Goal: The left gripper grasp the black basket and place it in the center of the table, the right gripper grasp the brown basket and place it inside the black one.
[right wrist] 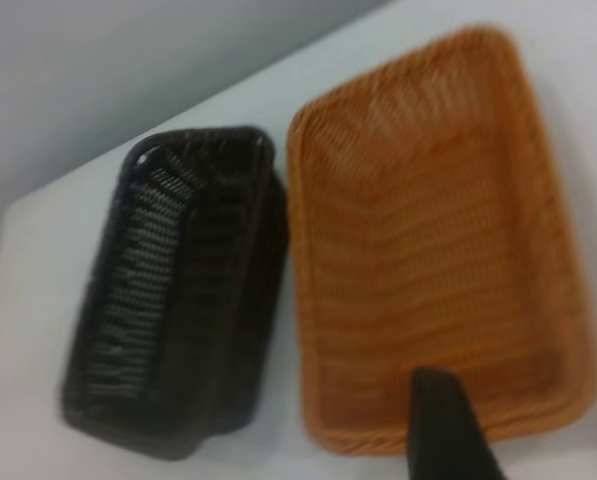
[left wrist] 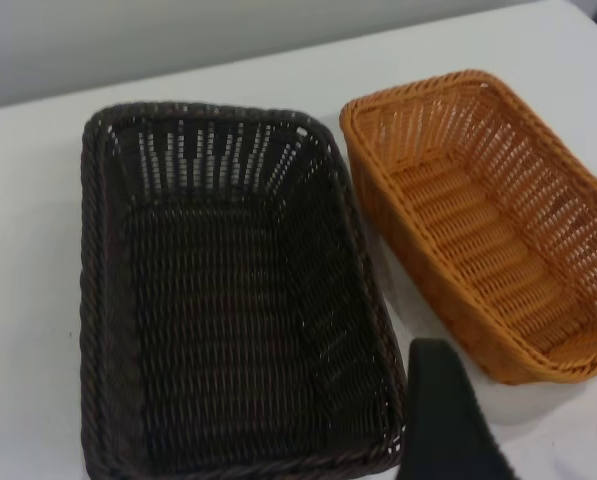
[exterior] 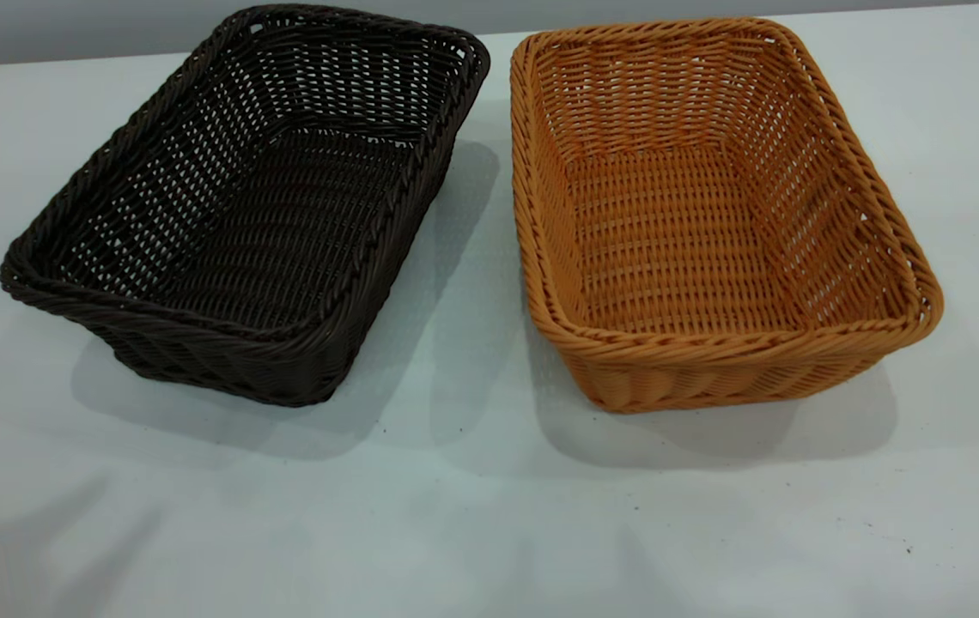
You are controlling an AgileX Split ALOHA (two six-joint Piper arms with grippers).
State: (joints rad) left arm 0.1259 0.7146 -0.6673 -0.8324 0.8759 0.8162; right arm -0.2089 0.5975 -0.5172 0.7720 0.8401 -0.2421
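While both arms hang above the near side, I see one finger of the left gripper [left wrist: 513, 420] over the black basket's [exterior: 240, 206] near right corner, and the right gripper [right wrist: 518, 425] above the brown basket's [exterior: 713, 223] near end; both look spread wide, holding nothing. My worry is the narrow gap between the baskets: dragging the black one from the left toward the centre could knock its neighbour, and a thin braided rim may slip out of the pinch. Beyond them, the table [exterior: 472, 515] runs pale and lightly speckled to a plain grey wall.
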